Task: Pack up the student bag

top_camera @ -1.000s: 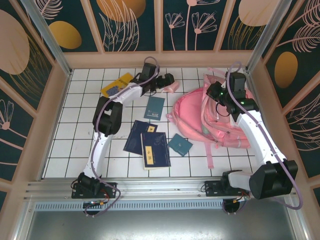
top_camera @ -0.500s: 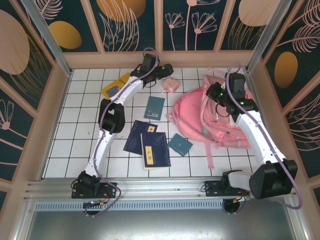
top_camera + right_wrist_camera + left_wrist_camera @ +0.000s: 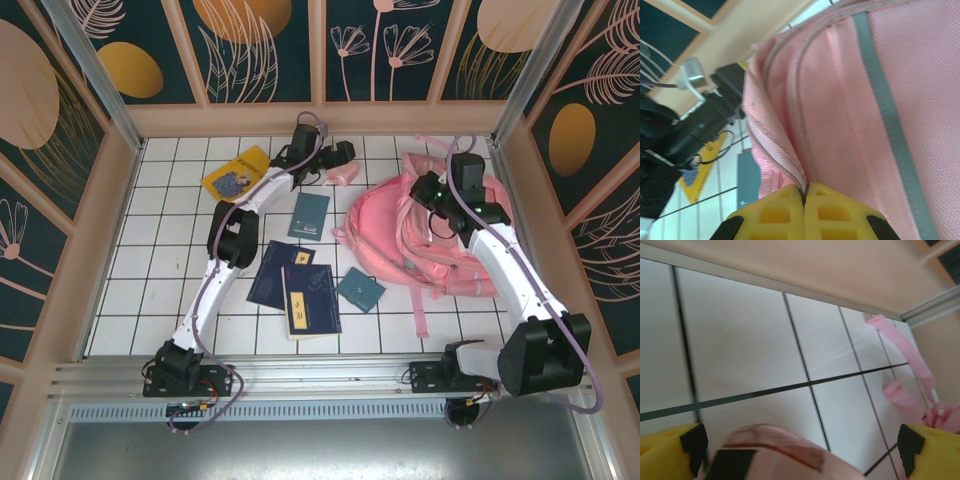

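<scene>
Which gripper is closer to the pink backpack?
Right. The right gripper is shut on the opening edge of the student bag; the left gripper hangs open over a small pink item beside the bag, not touching it.

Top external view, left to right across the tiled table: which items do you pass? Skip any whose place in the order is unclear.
yellow booklet → teal book → small teal notebook → student bag. The stacked navy books are left out, since they overlap the teal book's span.
</scene>
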`<state>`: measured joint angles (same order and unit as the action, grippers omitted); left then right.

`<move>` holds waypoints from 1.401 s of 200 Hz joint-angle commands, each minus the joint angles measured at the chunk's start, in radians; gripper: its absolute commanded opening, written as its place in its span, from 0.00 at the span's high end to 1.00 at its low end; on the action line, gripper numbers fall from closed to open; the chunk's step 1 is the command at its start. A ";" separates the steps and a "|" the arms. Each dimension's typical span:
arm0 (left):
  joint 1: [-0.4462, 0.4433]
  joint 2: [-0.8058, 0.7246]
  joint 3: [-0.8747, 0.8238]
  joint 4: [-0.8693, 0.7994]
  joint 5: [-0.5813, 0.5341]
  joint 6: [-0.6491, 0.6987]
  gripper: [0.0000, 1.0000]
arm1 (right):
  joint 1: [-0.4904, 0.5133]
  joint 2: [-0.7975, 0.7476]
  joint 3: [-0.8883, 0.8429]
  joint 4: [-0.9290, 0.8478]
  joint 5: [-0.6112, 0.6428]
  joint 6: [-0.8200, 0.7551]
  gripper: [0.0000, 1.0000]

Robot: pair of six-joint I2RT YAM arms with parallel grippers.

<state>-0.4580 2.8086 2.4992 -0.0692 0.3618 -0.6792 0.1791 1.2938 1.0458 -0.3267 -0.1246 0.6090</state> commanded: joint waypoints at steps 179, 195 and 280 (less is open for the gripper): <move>-0.042 -0.136 -0.333 0.296 0.367 -0.179 0.01 | 0.057 0.774 0.359 0.069 -0.065 -0.108 1.00; -0.042 -0.159 -0.371 0.317 0.389 -0.215 0.02 | 0.064 0.775 0.361 0.073 -0.077 -0.125 1.00; -0.043 -0.612 -1.146 0.570 0.248 -0.318 0.02 | 0.063 0.751 0.367 0.044 -0.081 -0.133 1.00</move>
<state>-0.4652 2.3024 1.4929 0.4179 0.5846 -0.9257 0.2256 2.0022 1.4021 -0.2871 -0.1516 0.4870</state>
